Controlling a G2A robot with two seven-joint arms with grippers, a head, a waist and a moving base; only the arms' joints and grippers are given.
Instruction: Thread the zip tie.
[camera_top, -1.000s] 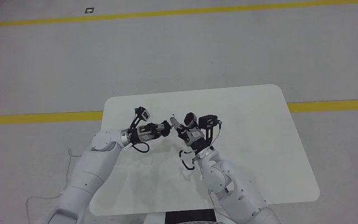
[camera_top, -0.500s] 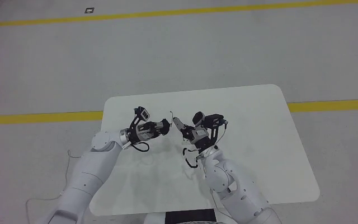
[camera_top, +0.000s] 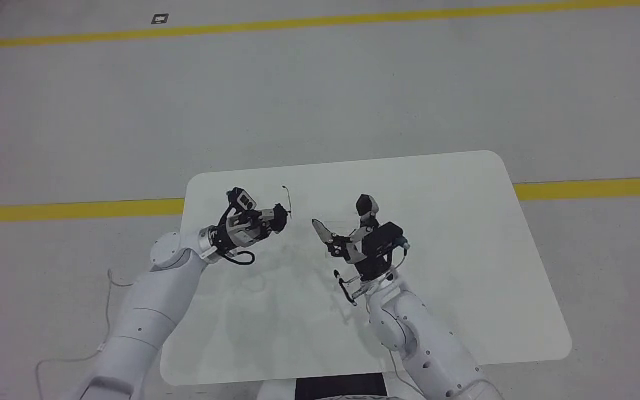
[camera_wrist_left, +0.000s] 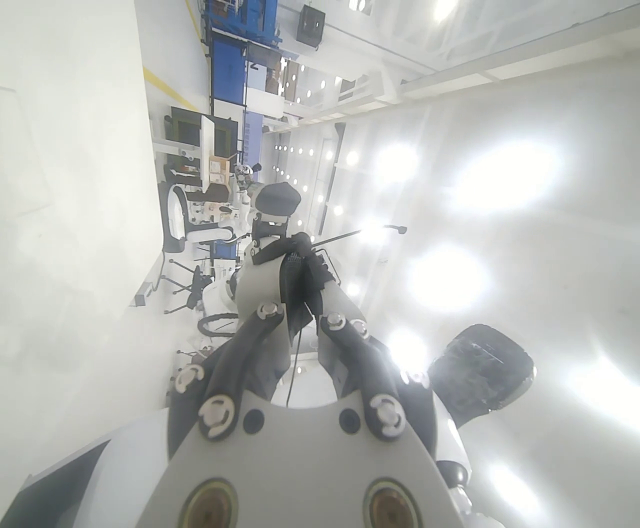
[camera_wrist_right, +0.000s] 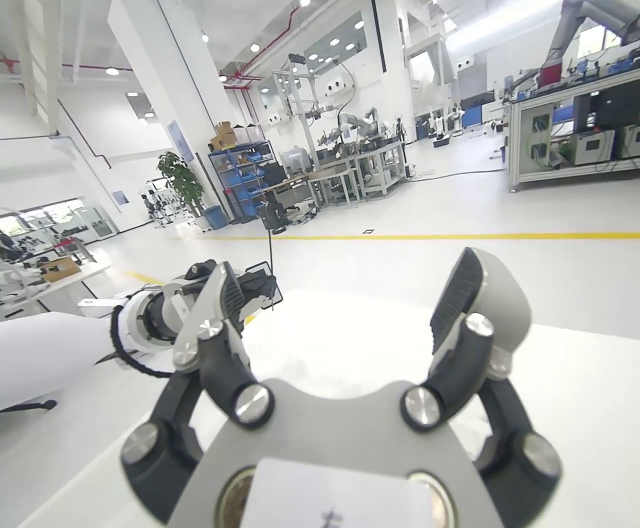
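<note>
My left gripper (camera_top: 275, 217) is clenched on the thin black plastic zip tie (camera_top: 287, 199), above the left part of the white table with rounded corners (camera_top: 450, 200). In the left wrist view the strap passes between the closed fingers (camera_wrist_left: 270, 280). A long part goes out past the fingertips and a thin end trails back toward the wrist.

My right gripper (camera_top: 342, 218) is released, its jaws wide apart with nothing between them. The zip tie lies to the left of these jaws, apart from them, and the left gripper is of course the nearer one.

The long axis of the zip tie is nearly upright. From the left fingertips it rises and leans a little to the far side, and the free end points up, away from the table. I judge that the right jaws must meet this free end from the right side.
</note>
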